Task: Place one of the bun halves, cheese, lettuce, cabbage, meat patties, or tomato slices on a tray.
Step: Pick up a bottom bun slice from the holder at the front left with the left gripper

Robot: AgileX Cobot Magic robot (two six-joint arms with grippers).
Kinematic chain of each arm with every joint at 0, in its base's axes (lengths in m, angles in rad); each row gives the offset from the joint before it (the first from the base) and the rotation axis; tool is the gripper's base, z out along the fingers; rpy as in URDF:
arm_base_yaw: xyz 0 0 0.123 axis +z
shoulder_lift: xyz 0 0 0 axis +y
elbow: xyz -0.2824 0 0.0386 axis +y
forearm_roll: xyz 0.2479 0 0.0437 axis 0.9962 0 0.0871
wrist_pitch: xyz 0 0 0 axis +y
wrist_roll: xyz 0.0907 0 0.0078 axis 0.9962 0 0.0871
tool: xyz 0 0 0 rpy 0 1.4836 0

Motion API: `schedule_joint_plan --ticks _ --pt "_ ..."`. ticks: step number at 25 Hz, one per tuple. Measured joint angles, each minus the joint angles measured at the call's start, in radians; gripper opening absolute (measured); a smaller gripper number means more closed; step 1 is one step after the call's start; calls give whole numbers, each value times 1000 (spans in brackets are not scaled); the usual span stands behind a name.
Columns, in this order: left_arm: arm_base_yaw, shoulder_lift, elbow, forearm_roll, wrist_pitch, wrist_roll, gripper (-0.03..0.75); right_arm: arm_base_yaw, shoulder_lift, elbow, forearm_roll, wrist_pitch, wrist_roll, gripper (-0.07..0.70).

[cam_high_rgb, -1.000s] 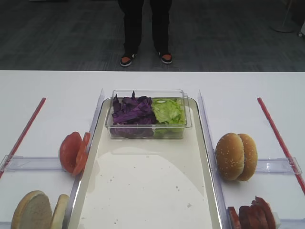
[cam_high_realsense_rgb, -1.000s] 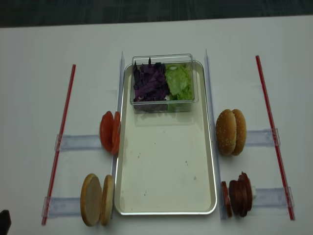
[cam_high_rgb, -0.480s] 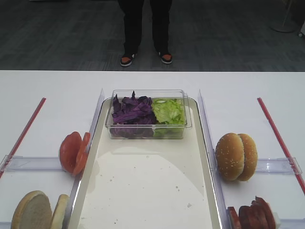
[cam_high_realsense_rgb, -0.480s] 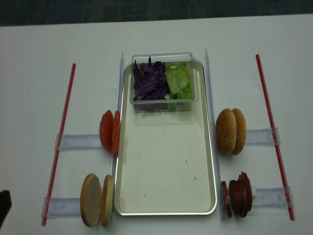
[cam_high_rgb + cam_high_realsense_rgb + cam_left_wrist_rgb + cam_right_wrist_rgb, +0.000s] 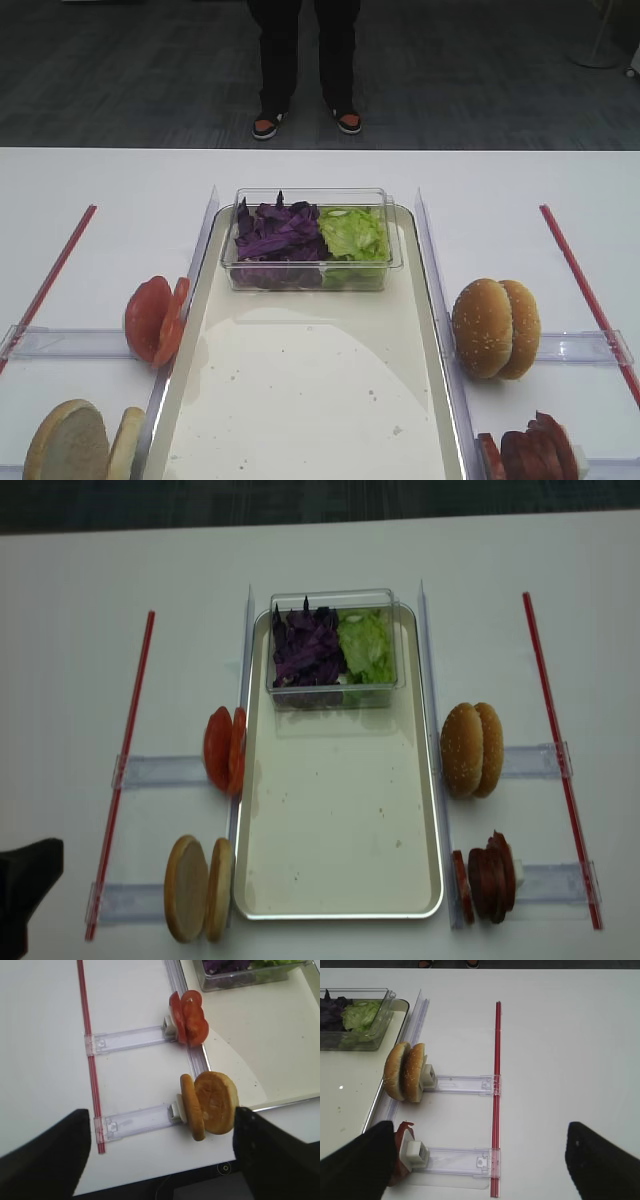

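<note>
Fig. Bench from above, L to R. L gripper (image 5: 160, 1160): fingers (image 5: 42, 1160) spread wide apart, nothing between them; only a dark corner of it shows at the L edge in the overhead view. Just ahead of it, and nearest of all the food, stand the bun halves (image 5: 210, 1104), two discs upright on edge in a clear holder (image 5: 135, 1120), touching the tray's L rail. Disc faces look L–R, so the pair's stack axis runs across the bench. Judged: the L arm is the one placed for this pick; jaws would need to straddle a disc edge-on. Farther along the same side: tomato slices (image 5: 189, 1017), also upright, in a second holder.

Centre: tray (image 5: 340, 880), long axis running away from the robot; floor bare but for a clear tub (image 5: 335, 695) at the far end holding cabbage (image 5: 307, 645) (L half) and lettuce (image 5: 365, 645) (R half). No cheese seen.

R side: sesame buns (image 5: 472, 750), then meat patties (image 5: 487, 878) near the robot. R gripper (image 5: 480, 1160): fingers well apart, empty, patties beside its L finger.

No brands, labels or writing legible. Red strips (image 5: 120, 780) flank both sides.
</note>
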State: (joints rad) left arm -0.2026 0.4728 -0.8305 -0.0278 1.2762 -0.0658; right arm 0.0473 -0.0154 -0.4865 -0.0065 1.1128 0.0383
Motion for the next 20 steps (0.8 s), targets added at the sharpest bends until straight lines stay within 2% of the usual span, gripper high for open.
schedule_joint_plan --ticks 10,20 --pt "-79 104 -11 -4 -5 -47 549 0 0 0 0 0 0 692" --pt "-86 256 -11 -81 -12 -85 547 0 0 0 0 0 0 692"
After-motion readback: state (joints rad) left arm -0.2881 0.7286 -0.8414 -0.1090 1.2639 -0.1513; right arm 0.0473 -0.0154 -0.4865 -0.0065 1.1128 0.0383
